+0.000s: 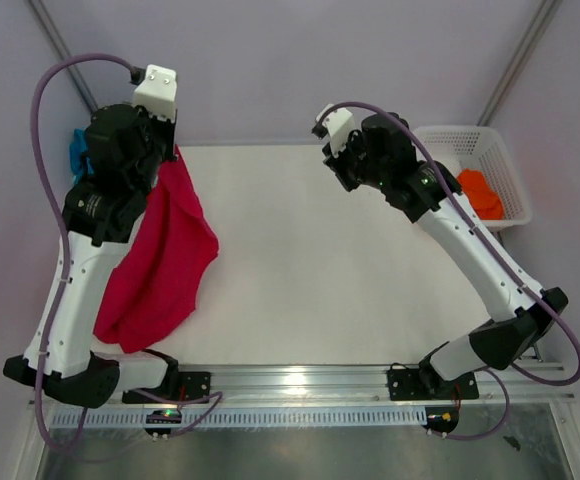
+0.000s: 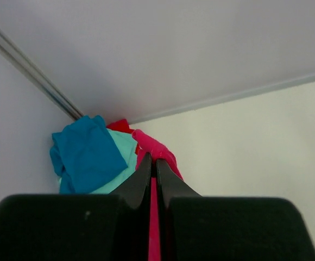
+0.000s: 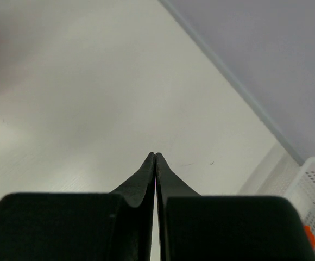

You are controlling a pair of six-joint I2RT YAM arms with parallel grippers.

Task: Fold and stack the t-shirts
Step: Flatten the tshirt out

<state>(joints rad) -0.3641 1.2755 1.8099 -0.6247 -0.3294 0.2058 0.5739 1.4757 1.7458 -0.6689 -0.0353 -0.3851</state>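
- The left tool has its fingers pressed together on a thin strip of the crimson t-shirt, which shows red in the slit between them in the left wrist view.
- From that pinch the crimson t-shirt hangs as a long crumpled drape along the left side of the desk. Its lower end lies bunched near the near left corner, partly under the left arm.
- Just beyond the left tool, in the far left corner, lies a stack with a blue t-shirt on top, a teal t-shirt under it and a red t-shirt peeking out behind.
- The right tool is pressed together on nothing and hovers over bare desk at the far middle, well apart from the crimson cloth.
- Farther right, a white lattice basket sits at the desk's far right corner with an orange t-shirt in it.
- Judged step: a later shirt is being drawn out onto the desk for spreading. Several shirts are already folded and stacked, so the task is well along.
- The next move likely calls for carrying the pinched edge toward the desk's open middle, while the right tool spreads and takes a second edge or corner so the cloth can be laid flat.
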